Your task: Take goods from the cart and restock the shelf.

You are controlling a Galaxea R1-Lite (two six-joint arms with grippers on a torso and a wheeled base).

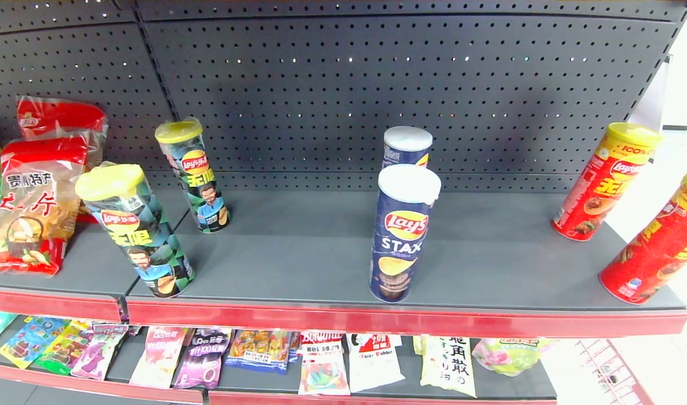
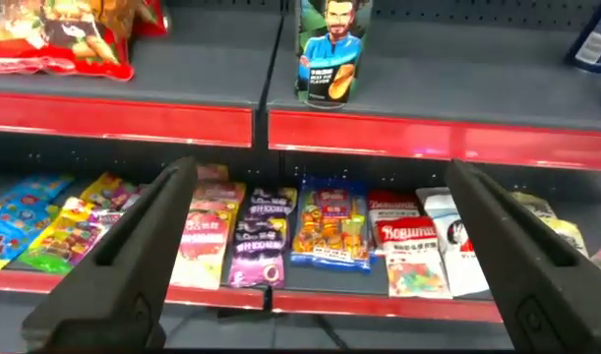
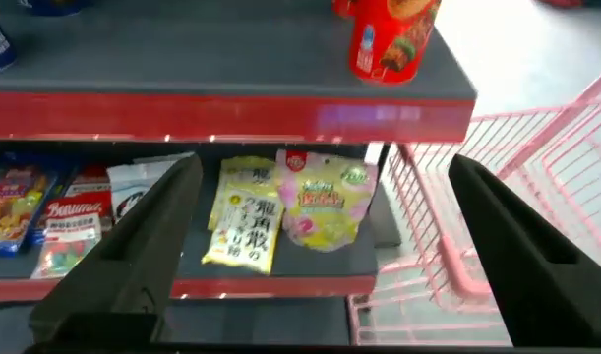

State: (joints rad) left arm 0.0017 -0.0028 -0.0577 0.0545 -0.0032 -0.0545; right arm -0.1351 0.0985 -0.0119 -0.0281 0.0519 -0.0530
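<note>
The left hand [image 2: 310, 280] hangs low in front of the shelf [image 2: 438, 133], its fingers wide apart with nothing between them. Above and beyond it a green chip can [image 2: 327, 49] stands upright at the front edge of the upper board. Off to this hand's left on the same board lies a red snack bag [image 2: 54, 34]. Straight ahead, framed between the fingers, sweet packets [image 2: 330, 221] lie flat in a row on the lower board.

The head view gives the whole upper board, which the wrist cameras cut short. A second green can [image 1: 194, 174] stands behind the first, a blue can [image 1: 402, 233] stands mid-board with another blue can [image 1: 406, 147] behind it, and a rear red can [image 1: 605, 183] stands near the right end.

The right hand [image 3: 315, 280] is held the same way, low, level and spread open, gripping nothing. A front red can [image 3: 389, 34] stands above it at the board's edge. A yellow packet [image 3: 249, 221] and a pink-green packet [image 3: 325, 202] lie ahead of it on the lower board. The pink wire cart [image 3: 536, 167] stands just to this hand's right, past the shelf's end.
</note>
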